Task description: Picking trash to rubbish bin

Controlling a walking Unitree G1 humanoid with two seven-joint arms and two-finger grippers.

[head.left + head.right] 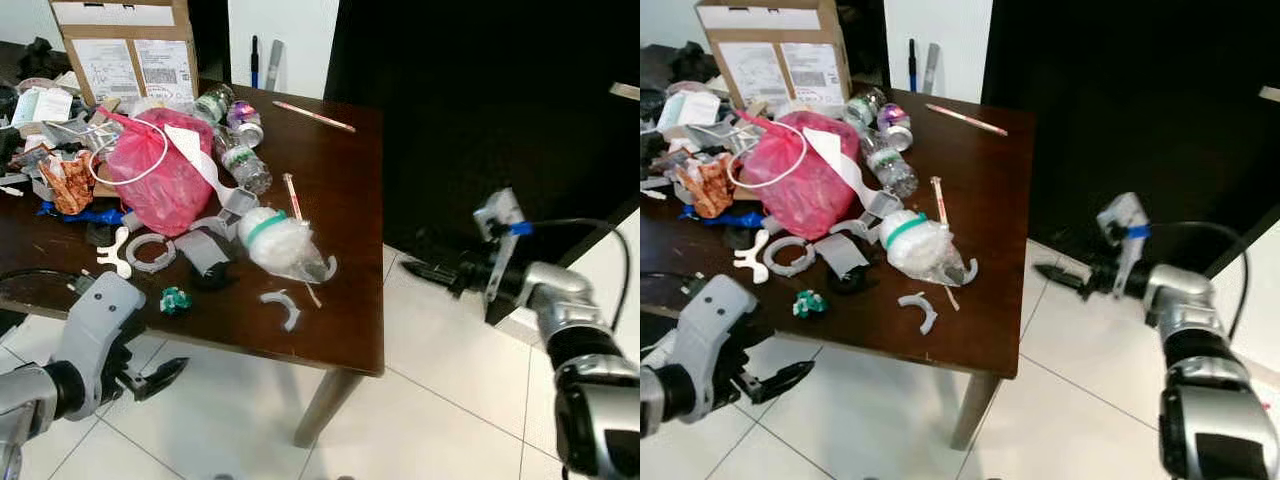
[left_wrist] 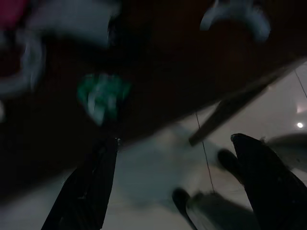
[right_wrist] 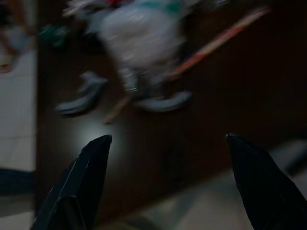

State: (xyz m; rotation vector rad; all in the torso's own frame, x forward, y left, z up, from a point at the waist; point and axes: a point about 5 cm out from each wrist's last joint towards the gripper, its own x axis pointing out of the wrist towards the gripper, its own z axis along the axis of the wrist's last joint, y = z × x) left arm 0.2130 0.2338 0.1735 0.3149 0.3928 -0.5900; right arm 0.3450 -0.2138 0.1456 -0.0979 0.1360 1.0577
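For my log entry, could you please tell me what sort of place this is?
Probably a room in a home: a dark wooden table on white floor tiles, strewn with trash such as a pink plastic bag and plastic bottles, with a cardboard box behind.

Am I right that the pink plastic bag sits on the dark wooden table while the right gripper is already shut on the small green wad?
Not quite: the pink plastic bag is on the table, but the right gripper hangs open beside the table, and the green wad lies untouched, as the left eye view shows.
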